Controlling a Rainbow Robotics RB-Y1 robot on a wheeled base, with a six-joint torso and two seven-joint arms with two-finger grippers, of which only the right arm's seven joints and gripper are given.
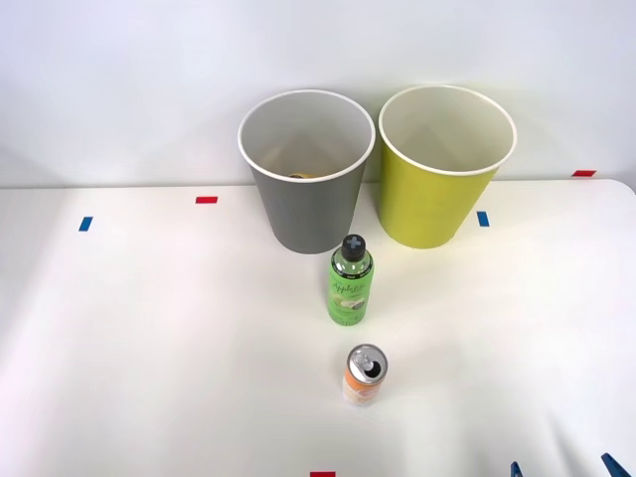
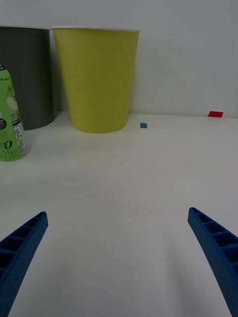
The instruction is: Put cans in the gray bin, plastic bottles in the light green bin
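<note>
On the white desk (image 1: 149, 348) the gray bin (image 1: 303, 199) and light green bin (image 1: 437, 189) stand side by side. Before them the green bottle (image 1: 350, 283) stands upright — its label unreadable. Nearer, the orange-white can (image 1: 365, 376) stands upright, tab upward. The right hand (image 2: 119, 257) is spread — empty.

Blue ribbed two-finger claw (image 2: 119, 262) of the right arm

Each finger (image 2: 20, 252) is a saturated blue plastic piece, long and tapering to a narrow, blunt tip. Its inner structure is an open lattice: a row of box-like cells divided by thin cross ribs, framed by a solid outer edge. The surface looks matte with a fine grain. In the front view, two small blue tips (image 1: 613, 464) of the same colour show.
</note>
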